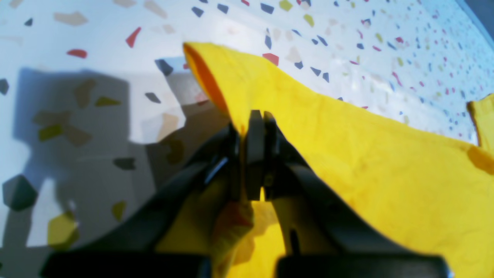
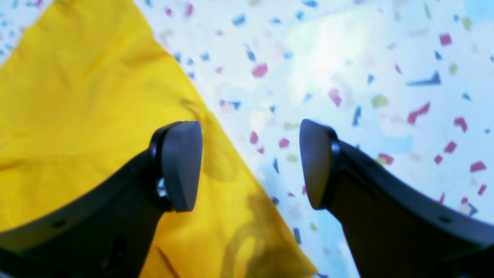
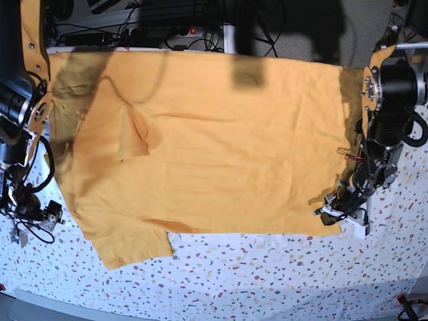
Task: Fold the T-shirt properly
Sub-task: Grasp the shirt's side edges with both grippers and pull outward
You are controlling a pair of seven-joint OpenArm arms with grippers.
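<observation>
The mustard-yellow T-shirt (image 3: 214, 140) lies spread flat over most of the table, with one short sleeve (image 3: 130, 244) at the front left; no script shows. My left gripper (image 1: 247, 127) is shut on a raised fold of the shirt's edge (image 1: 347, 146). In the base view it sits at the shirt's front right corner (image 3: 332, 206). My right gripper (image 2: 251, 166) is open and empty just above the shirt's edge (image 2: 96, 116). One finger (image 2: 181, 166) is over the cloth and the other (image 2: 316, 166) over bare table.
The white speckled tabletop (image 3: 267, 274) shows along the front and right. Cables and a power strip (image 3: 167, 33) run behind the far edge. The right arm (image 3: 17, 100) stands at the left side, the left arm (image 3: 391, 93) at the right.
</observation>
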